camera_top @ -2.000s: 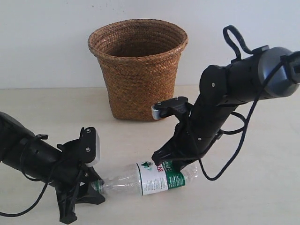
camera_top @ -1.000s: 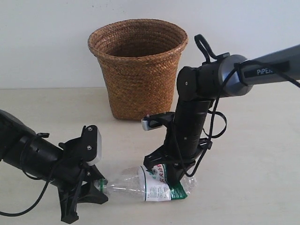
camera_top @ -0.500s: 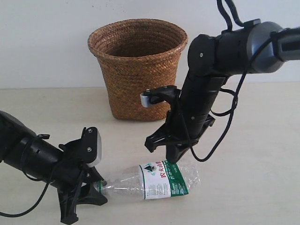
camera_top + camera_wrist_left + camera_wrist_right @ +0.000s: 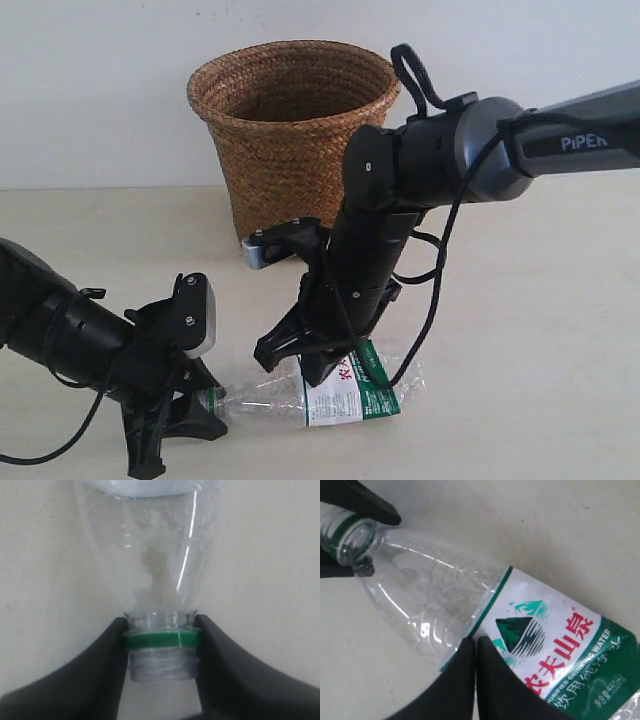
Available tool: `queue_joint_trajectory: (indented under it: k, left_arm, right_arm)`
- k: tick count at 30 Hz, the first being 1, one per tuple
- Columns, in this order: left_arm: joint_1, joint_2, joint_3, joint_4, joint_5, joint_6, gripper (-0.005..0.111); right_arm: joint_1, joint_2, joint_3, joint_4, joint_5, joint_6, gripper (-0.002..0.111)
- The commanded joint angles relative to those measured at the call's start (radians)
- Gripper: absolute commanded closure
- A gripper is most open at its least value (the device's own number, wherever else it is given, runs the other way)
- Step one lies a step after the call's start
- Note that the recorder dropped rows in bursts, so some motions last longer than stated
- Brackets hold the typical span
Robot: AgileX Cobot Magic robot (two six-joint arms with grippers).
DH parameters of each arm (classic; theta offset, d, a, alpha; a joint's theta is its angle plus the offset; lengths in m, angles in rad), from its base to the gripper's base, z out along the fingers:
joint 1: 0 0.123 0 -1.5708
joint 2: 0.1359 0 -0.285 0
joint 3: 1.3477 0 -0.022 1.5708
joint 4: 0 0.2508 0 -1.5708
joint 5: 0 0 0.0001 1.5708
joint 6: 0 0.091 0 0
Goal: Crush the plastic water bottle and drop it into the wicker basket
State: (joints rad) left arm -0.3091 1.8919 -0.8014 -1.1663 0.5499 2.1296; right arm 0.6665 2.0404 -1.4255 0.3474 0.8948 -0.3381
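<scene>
Dropped and swung toward the left edge since half a second ago, where it hung clear: now pressing down on the plastic water bottle [image 4: 335, 395] with the right tool [image 4: 318, 362], at the neck-side edge of the label [image 4: 555, 650]. Lies on its side near the front edge of the surface [image 4: 540, 340], a little left of middle, neck pointing toward the left edge, in much the same place as then. Pinned at the neck by the left tool [image 4: 207, 398], clamped tight there. Pushed on, not gripped, by the right tool's fingers [image 4: 495, 690], drawn together with hardly a gap.

Looks like mid-crush. Shows some creasing in the clear shoulder and at the base end, but keeps most of its round body. Leaves more flattening to do, then a lift and a carry to the wicker basket [image 4: 300, 150], standing upright well behind near the far edge, with no bottle visible in it.

Seen only from the left wrist: jaws closed on either side of the neck at the green ring [image 4: 162, 640], bare threads beyond it, no cap. Seen only from the right wrist: closed fingertips meeting the label edge. Seen only from the exterior: the basket and how far off it stands.
</scene>
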Motion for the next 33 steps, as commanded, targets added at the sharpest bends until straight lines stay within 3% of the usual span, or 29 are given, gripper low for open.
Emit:
queue_joint_trajectory:
  k: [1,14,22,33]
  left_arm:
    - [-0.003,-0.001,0.001,-0.003,0.0,0.003,0.103]
    - [-0.003,-0.001,0.001,-0.003,0.0,0.003,0.103]
    - [-0.003,-0.001,0.001,-0.003,0.0,0.003,0.103]
    - [-0.003,-0.001,0.001,-0.003,0.0,0.003,0.103]
  right_arm:
    - [0.002,0.056,0.001,-0.021,-0.04,0.003,0.108]
    - [0.002,0.239,-0.002,-0.003,-0.017,-0.011,0.108]
    - [0.002,0.328,-0.086,0.011,0.122,-0.011,0.108]
    - [0.002,0.186,-0.122,0.005,0.113,-0.011,0.108]
